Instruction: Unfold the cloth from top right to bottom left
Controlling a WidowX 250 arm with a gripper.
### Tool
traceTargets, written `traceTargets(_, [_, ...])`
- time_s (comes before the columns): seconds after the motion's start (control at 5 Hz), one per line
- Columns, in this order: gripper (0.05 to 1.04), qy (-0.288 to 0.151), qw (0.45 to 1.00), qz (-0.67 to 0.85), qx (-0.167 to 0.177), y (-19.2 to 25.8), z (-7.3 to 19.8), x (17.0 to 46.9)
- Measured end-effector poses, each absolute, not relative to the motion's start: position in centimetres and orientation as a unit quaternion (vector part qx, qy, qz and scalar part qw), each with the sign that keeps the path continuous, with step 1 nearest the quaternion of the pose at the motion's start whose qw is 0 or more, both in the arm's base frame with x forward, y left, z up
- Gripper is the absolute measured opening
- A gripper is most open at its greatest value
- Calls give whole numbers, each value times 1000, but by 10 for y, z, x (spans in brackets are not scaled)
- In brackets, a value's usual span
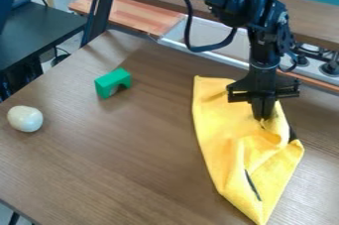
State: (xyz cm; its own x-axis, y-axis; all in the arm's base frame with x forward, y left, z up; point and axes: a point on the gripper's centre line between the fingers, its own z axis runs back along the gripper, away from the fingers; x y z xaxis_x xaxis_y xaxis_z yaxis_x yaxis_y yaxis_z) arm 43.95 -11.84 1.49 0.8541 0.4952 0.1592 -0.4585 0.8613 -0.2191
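The end effector (263, 116) has a fold of the yellow cloth (218, 135) pinched tight, over on the right of the counter (132, 144)! Left edge fairly straight, right side bunched: partly spread, it seems, with the lower-left unfolding left to do.

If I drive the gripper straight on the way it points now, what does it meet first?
The yellow cloth, directly below the downward-pointing gripper, then probably the tabletop under it. They look to be touching already, though depth is unclear from this angle.
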Motion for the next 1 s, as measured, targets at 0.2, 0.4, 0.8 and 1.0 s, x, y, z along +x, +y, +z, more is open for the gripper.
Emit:
traceTargets(0.2, [48,-115,954,251,-114,-112,43,433])
traceTargets(0.4, [48,-122,948,262,-134,-82,68,426])
traceTargets(0.8, [48,-120,953,243,-133,-42,77,402])
traceTargets(1.0, [48,-113,956,241,-128,-24,74,390])
